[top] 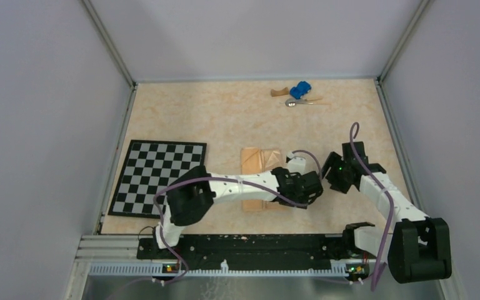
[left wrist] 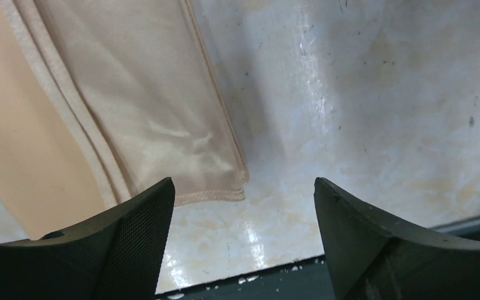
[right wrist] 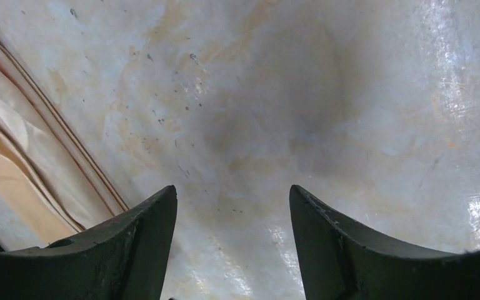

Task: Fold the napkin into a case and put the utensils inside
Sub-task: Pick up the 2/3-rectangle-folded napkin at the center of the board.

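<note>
Folded peach napkin point(top: 259, 161) mid-table: looks thin, limp, light; best pinched at a hemmed corner. Spread wide and empty, left gripper point(left wrist: 244, 187) and right gripper point(right wrist: 232, 190) just beside it. Far back by the blue toy car point(top: 300, 90), spoon point(top: 295, 102): likely slick, best gripped across its handle.

Robot lab cell: grey panel walls point(top: 37, 125), aluminium framing point(top: 109, 44), marbled tabletop point(top: 225, 119).

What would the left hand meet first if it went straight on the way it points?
Probably the beige marbled tabletop, just beside the corner of the folded peach-orange cloth napkin; depth is unclear.
</note>
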You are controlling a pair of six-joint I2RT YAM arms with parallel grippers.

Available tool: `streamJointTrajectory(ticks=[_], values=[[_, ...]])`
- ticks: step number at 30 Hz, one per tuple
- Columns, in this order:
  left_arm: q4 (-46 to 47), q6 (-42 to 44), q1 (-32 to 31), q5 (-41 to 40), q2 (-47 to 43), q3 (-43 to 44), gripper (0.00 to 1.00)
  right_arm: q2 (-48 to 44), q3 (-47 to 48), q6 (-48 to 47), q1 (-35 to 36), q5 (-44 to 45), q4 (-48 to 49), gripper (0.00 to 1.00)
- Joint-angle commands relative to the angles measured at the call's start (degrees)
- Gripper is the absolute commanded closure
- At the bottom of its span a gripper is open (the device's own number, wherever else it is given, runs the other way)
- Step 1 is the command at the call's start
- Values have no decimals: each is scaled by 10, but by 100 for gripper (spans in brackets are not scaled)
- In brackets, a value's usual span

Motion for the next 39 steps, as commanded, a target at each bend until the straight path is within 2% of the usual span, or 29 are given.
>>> streamJointTrajectory(ticks=[1, 6, 17, 19, 22, 25, 26, 33, 39], values=[[-125, -10, -11, -73, 65, 99, 15, -13, 11, -14, -4, -11, 0, 35], [-132, -8, -17, -76, 95, 118, 25, -43, -5, -16, -4, -32, 16, 35], [-150, -8, -18, -80, 149, 137, 51, -44, -14, -23, -4, -41, 29, 35], [-154, -9, -18, -83, 147, 128, 63, -46, -15, -33, -4, -63, 40, 34], [-141, -1, -17, -86, 129, 99, 72, -49, -19, -41, -4, -112, 62, 30], [-118, 11, -17, -87, 94, 68, 93, -42, -35, -46, -3, -160, 96, 28], [-109, 16, -17, -88, 79, 56, 96, -38, -44, -51, -4, -180, 115, 28], [-53, 53, -16, -76, -11, -3, 100, 36, -95, -32, 0, -346, 288, 26], [-48, 67, -14, -65, -50, -22, 100, 99, -104, 31, 53, -374, 414, 26]])
